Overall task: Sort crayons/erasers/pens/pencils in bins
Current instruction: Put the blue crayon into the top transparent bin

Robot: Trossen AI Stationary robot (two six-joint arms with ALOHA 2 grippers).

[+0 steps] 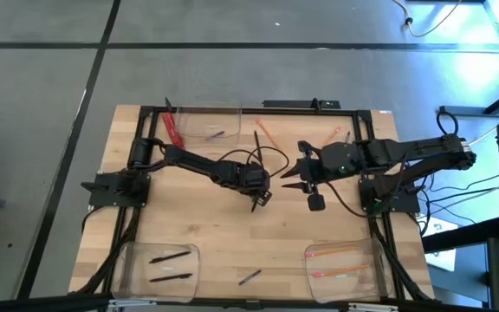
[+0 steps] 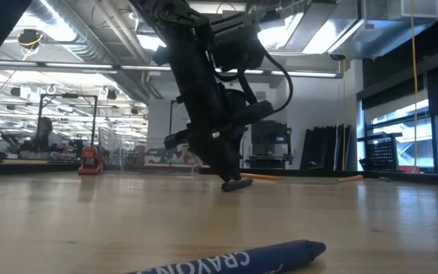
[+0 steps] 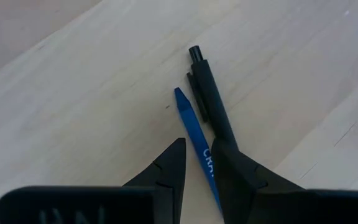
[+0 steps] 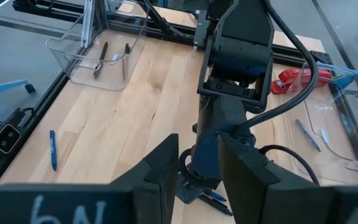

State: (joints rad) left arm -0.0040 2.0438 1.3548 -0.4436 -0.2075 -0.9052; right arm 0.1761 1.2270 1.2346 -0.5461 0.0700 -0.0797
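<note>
Crayon [image 3: 194,134] between part-open left end effector [image 3: 197,163] fingers, pen [image 3: 209,96] beside.

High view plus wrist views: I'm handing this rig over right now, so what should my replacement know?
Left gripper: open at mid-table, fingers astride a blue crayon that lies beside a black pen.
Right gripper: open and empty, close by the left arm.
Done: two pens in the front-left bin, pencils in the front-right bin, one crayon in the back bin.
Left: the crayon and pen at the left gripper, a loose crayon near the front edge, and loose pencils near the back.
</note>
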